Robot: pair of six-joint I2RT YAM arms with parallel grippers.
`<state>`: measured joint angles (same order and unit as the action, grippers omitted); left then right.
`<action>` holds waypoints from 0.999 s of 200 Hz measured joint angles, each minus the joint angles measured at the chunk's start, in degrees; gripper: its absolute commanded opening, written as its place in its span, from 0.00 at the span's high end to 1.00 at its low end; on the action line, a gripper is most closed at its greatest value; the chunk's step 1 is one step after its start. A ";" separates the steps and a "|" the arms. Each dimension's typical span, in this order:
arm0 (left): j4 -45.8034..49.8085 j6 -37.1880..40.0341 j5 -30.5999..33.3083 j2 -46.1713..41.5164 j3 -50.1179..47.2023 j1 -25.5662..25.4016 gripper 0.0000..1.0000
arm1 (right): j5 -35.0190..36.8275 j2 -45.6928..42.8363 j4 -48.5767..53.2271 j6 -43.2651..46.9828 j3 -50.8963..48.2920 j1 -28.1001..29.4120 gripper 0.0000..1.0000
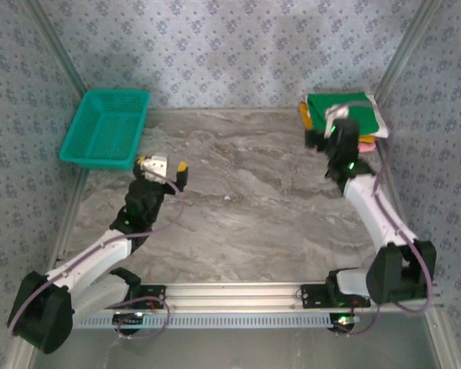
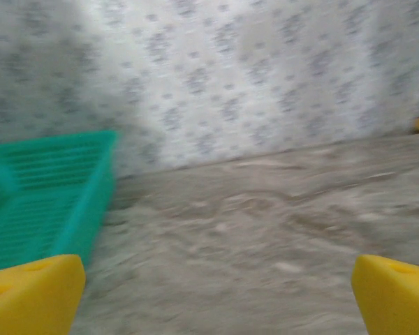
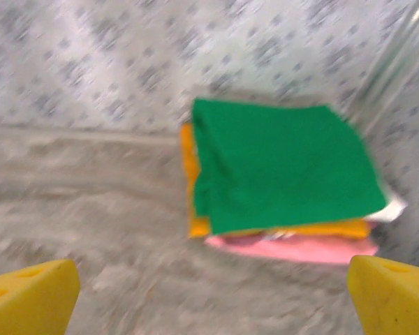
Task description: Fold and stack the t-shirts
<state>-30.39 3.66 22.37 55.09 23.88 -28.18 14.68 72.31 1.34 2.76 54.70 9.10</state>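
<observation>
A folded stack of t-shirts sits in the table's back right corner. The green t-shirt (image 1: 339,106) (image 3: 279,164) lies on top. Under it are an orange-yellow one (image 1: 305,115) (image 3: 189,167) and a pink one (image 1: 366,144) (image 3: 300,248), with a white edge (image 3: 392,208) at the right. My right gripper (image 1: 332,123) (image 3: 213,296) hovers just in front of the stack, open and empty, its yellow fingertips (image 3: 31,293) spread wide. My left gripper (image 1: 161,164) (image 2: 216,296) hangs open over the table's left side, holding nothing.
A teal mesh basket (image 1: 107,127) (image 2: 42,195) stands at the back left, just beyond the left gripper. The grey marble table (image 1: 246,192) is walled by patterned panels on three sides. A metal rail (image 1: 238,296) runs along the near edge.
</observation>
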 measured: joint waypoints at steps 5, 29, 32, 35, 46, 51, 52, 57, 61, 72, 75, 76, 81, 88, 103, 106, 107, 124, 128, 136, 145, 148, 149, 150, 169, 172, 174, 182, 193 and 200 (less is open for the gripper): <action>-0.44 1.01 1.49 -0.72 -1.64 0.59 0.02 | 0.85 -1.20 -1.44 -0.74 -4.09 1.11 0.00; -0.46 1.84 5.42 -3.69 -7.61 7.10 0.02 | 5.29 -3.45 -5.14 -4.26 -19.85 1.42 0.00; -0.28 1.60 5.68 -4.11 -8.33 8.48 0.02 | 5.75 -3.58 -5.49 -4.55 -21.40 1.18 0.00; -0.31 1.18 5.55 -4.39 -8.85 9.81 0.02 | 6.05 -3.72 -5.95 -4.81 -22.82 0.90 0.00; -0.44 -0.59 5.29 -4.79 -10.71 14.43 0.02 | 7.28 -4.09 -7.72 -5.49 -27.21 -0.37 0.00; -0.74 -1.55 5.09 -4.55 -11.39 16.35 0.02 | 7.54 -4.13 -8.90 -5.86 -28.76 -1.18 0.00; -0.79 -1.66 5.05 -4.46 -11.45 16.63 0.02 | 7.58 -4.13 -9.09 -5.90 -28.96 -1.31 0.00; -1.25 -2.40 4.39 -3.61 -12.00 18.47 0.02 | 7.52 -4.04 -10.64 -6.25 -30.21 -2.34 0.00; -1.60 -2.95 3.87 -2.40 -12.22 19.78 0.02 | 7.26 -3.78 -12.02 -6.51 -30.99 -3.45 0.00; -3.32 -3.76 2.62 1.86 -12.17 21.81 0.02 | 6.16 -2.47 -16.15 -6.99 -31.95 -6.51 0.00; -3.85 -3.98 2.32 3.50 -12.04 22.18 0.02 | 5.79 -1.86 -17.55 -7.10 -32.09 -7.32 0.00; -3.98 -3.98 2.23 3.82 -12.00 22.25 0.02 | 5.66 -1.75 -17.86 -7.10 -32.11 -7.50 0.00; -4.96 -4.13 1.53 6.73 -11.74 22.64 0.02 | 5.11 -0.50 -20.15 -6.99 -32.13 -8.72 0.00; -6.58 -4.17 0.68 10.32 -11.43 22.97 0.02 | 4.31 1.29 -23.17 -6.64 -32.11 -9.99 0.00; -10.84 -4.20 -1.38 17.79 -10.62 23.41 0.02 | 1.46 4.63 -28.35 -6.19 -32.04 -10.99 0.00; -11.52 -4.20 -1.88 19.39 -10.27 23.54 0.02 | 0.79 5.29 -29.35 -6.14 -32.04 -11.08 0.00; -11.63 -4.20 -1.92 19.69 -10.19 23.58 0.02 | 0.57 5.46 -29.66 -6.14 -32.04 -11.10 0.00; -14.38 -4.39 -3.37 25.22 -7.98 24.22 0.02 | -3.26 9.01 -35.30 -5.49 -32.04 -11.28 0.00; -15.67 -4.37 -3.63 26.45 -7.63 24.37 0.02 | -4.02 9.90 -36.72 -5.16 -32.09 -11.26 0.00; -18.40 -4.37 -4.24 28.11 -7.52 24.52 0.02 | -5.44 11.15 -39.34 -4.61 -32.44 -11.15 0.00; -21.51 -4.35 -5.29 29.57 -7.85 24.63 0.02 | -6.97 11.82 -42.18 -3.96 -33.40 -10.84 0.00; -22.67 -4.33 -5.57 30.01 -8.09 24.72 0.02 | -7.34 11.93 -43.10 -3.72 -33.77 -10.73 0.00; -23.23 -4.28 -5.77 30.23 -8.22 24.72 0.02 | -7.45 11.98 -43.34 -3.67 -33.88 -10.69 0.00; -23.54 -4.28 -5.88 30.32 -8.31 24.72 0.02 | -7.67 12.02 -43.78 -3.52 -34.07 -10.64 0.00; -27.41 -4.04 -8.76 30.99 -10.23 24.87 0.02 | -10.49 12.79 -49.18 -1.73 -36.68 -9.75 0.00; -27.71 -3.85 -9.29 30.97 -10.34 24.87 0.02 | -10.84 13.00 -49.81 -1.49 -36.89 -9.64 0.00; -27.80 -3.74 -9.73 30.97 -10.36 24.94 0.02 | -11.13 13.22 -50.12 -1.38 -36.98 -9.60 0.00; -28.30 -3.45 -11.21 31.06 -10.36 25.11 0.02 | -11.67 13.84 -50.53 -1.11 -37.00 -9.35 0.00; -28.20 -2.91 -13.27 31.32 -9.73 25.27 0.02 | -12.41 14.34 -50.07 -0.98 -36.37 -9.55 0.00; -26.73 -2.64 -14.47 31.47 -8.66 25.55 0.02 | -12.98 14.53 -49.42 -1.01 -35.54 -9.99 0.00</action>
<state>-57.12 1.02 7.90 86.56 15.22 -2.63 1.69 86.85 -48.07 1.76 19.16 -0.89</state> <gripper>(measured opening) 0.980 0.999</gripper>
